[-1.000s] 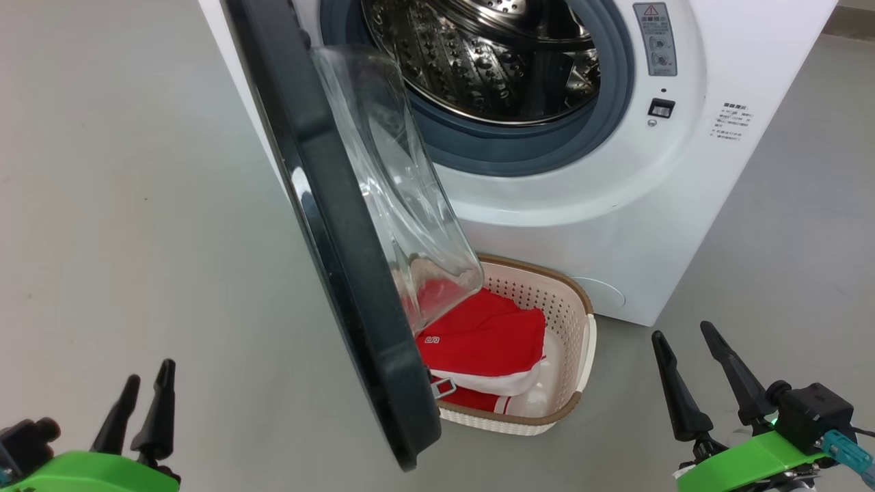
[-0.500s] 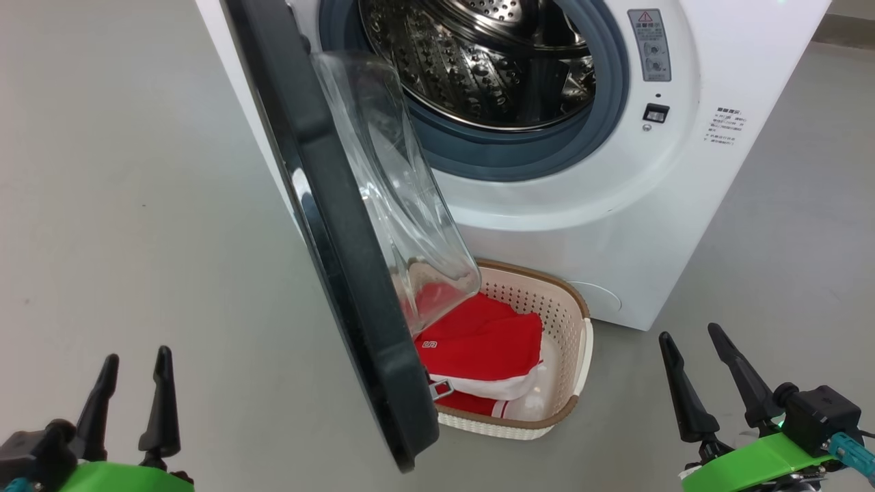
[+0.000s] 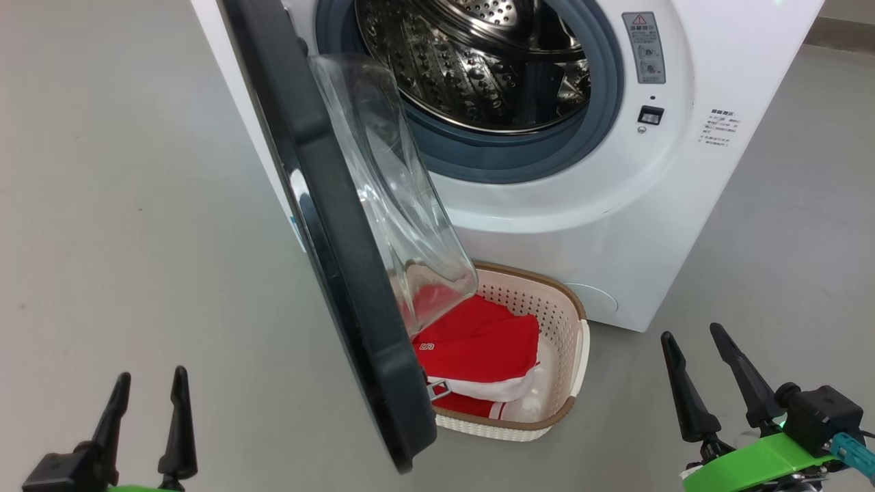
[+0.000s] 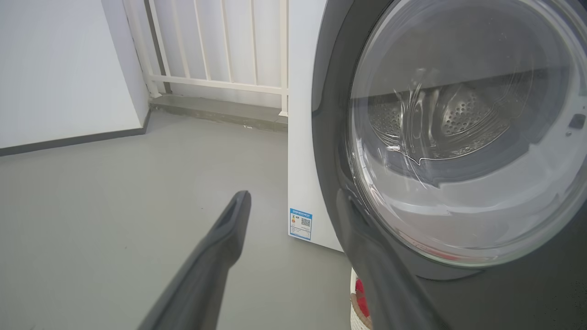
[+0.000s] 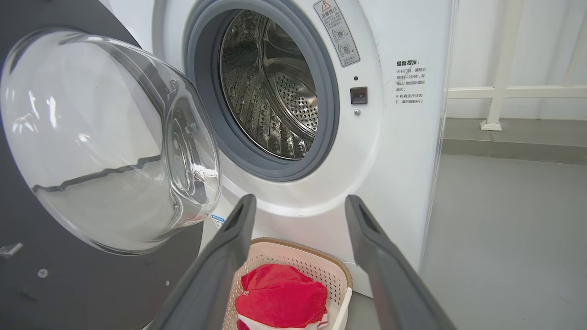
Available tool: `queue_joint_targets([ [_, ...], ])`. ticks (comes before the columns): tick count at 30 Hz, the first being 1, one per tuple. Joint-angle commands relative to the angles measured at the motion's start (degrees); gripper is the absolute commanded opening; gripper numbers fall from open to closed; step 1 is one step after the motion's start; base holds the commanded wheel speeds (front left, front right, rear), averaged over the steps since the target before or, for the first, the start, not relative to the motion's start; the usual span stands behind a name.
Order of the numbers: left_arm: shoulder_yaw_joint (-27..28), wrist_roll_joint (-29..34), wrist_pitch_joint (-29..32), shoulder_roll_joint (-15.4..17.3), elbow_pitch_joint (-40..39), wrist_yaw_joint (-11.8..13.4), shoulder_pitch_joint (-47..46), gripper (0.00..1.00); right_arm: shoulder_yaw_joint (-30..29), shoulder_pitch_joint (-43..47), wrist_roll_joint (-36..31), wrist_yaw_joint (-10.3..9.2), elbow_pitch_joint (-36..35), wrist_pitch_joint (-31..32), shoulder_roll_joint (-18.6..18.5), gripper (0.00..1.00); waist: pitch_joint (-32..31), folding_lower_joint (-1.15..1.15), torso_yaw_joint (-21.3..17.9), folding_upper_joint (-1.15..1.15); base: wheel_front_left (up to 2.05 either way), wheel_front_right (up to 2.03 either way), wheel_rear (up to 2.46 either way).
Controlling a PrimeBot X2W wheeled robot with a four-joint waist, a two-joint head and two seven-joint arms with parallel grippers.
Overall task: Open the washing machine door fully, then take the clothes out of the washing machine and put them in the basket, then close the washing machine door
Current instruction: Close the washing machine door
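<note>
The white washing machine (image 3: 615, 225) stands ahead, its steel drum (image 3: 478, 61) showing no clothes. The washing machine door (image 3: 328, 225) swings out toward me, black rim edge-on, with its glass bowl (image 3: 389, 191) hanging over the basket (image 3: 577, 355). Red clothes (image 3: 478, 342) with white trim lie in the basket, which sits on the floor against the machine's front. My left gripper (image 3: 152, 376) is open at the lower left, outside the door. In the left wrist view the door (image 4: 330, 114) is just beyond the left gripper (image 4: 296, 199). My right gripper (image 3: 692, 333) is open, right of the basket.
Grey floor (image 3: 102, 205) spreads to the left and right of the machine. A white railing (image 4: 220, 46) and a wall (image 4: 59, 68) stand behind it. A blue sticker (image 4: 301, 223) marks the machine's side. The latch socket (image 3: 649, 115) sits right of the drum opening.
The left gripper has sunk lower in the head view and turned a little. The view itself has drifted slightly. Door, basket, clothes and right gripper stay as they were.
</note>
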Motion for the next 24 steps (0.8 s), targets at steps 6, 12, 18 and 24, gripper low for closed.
queue_joint_targets([
  [6, 2.7, 1.3, -0.5, 0.4, -1.3, -0.3, -0.7, 1.0, 0.8, -0.1, -0.2, 0.37, -1.5, -0.4, -0.4, 1.0, 0.1, 0.0, -0.1, 0.0, 0.0, 0.0, 0.0],
  [12, 2.8, 1.2, -0.5, 0.3, -1.5, -0.3, -0.8, 1.0, 0.8, -0.1, -0.3, 0.37, -1.5, -0.4, -0.4, 1.0, -0.1, 0.0, 0.0, 0.0, 0.0, 0.0, 0.0],
  [18, 2.8, 1.1, -0.5, 0.3, -1.7, -0.3, -0.8, 1.0, 0.8, -0.2, -0.2, 0.37, -1.4, -0.4, -0.4, 1.0, -0.1, 0.0, -0.1, 0.0, 0.0, 0.0, 0.0],
  [24, 2.1, -2.2, -0.5, 0.1, -2.4, -0.3, -1.1, 0.79, 0.8, -0.3, -0.2, 0.37, -1.4, -0.4, -0.3, 1.0, -0.2, 0.0, -0.3, 0.0, 0.0, 0.0, 0.0],
])
